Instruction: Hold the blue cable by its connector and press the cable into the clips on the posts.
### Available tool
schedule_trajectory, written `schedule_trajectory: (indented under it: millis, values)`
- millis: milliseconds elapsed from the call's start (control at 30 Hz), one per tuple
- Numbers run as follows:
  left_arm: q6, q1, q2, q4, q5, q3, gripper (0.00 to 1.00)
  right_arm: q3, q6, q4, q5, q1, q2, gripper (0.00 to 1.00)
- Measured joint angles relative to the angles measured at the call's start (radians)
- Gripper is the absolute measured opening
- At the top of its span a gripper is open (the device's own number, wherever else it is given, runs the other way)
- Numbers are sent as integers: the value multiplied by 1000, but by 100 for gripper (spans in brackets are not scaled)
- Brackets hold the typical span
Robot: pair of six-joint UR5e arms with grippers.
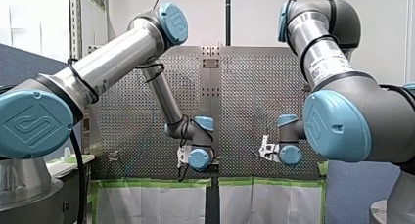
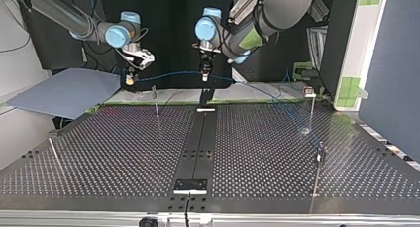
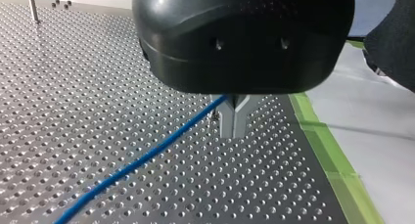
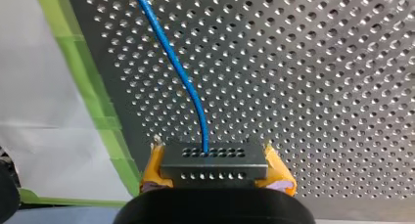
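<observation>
**Cable held at both ends, clips not yet reached**

Our right end effector (image 4: 215,168) is closed on the connector (image 4: 214,160), a dark block squeezed between the yellow pads (image 4: 154,168), with the blue cable (image 4: 188,87) leaving it straight ahead. Our left end effector (image 3: 234,117) has its metal fingers pinched nearly together on the same cable, further along its run. In the top view the cable hangs as a shallow span between the two, above the far edge of the counter (image 2: 124,152), then trails away towards that view's right.

The posts (image 2: 156,102) stand apart from both end effectors. The nearest one rises just below the hanging span, and another post (image 2: 311,108), at the view's right, carries one of the clips (image 2: 309,91) at its tip. We cannot tell whether the trailing length sits in any clip.

We judge the pressing step to be ahead, and several things could spoil it:

- The thin fingers grip a smooth round cable, so a hard pull could let it slide through and slacken the span.
- Too much tension between the arms could strain the cable where it enters the connector.
- The posts look slender, so a push that lands off-centre could bend one or skate the cable past its clip.
- A low approach could knock a finger against a post.
</observation>
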Motion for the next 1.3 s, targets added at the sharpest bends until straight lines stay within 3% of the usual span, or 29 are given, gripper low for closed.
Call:
schedule_trajectory:
  millis: [200,467,633,933,1300]
  values:
    - [-9,-22,-50,-20,-8,53,0,-19,-3,0,-17,-32,14,2]
    - [-30,-56,-91,-9,-26,124,0,-69,-11,25,-24,-59,78,2]
    - [-32,-80,-133,-43,-32,178,0,-107,-9,36,-34,-76,113,2]
    - [-41,-122,-219,-121,-38,267,0,-146,-4,37,-65,-112,124,2]
    - [-51,-135,-236,-155,-72,367,0,-156,-5,38,-83,-135,126,2]
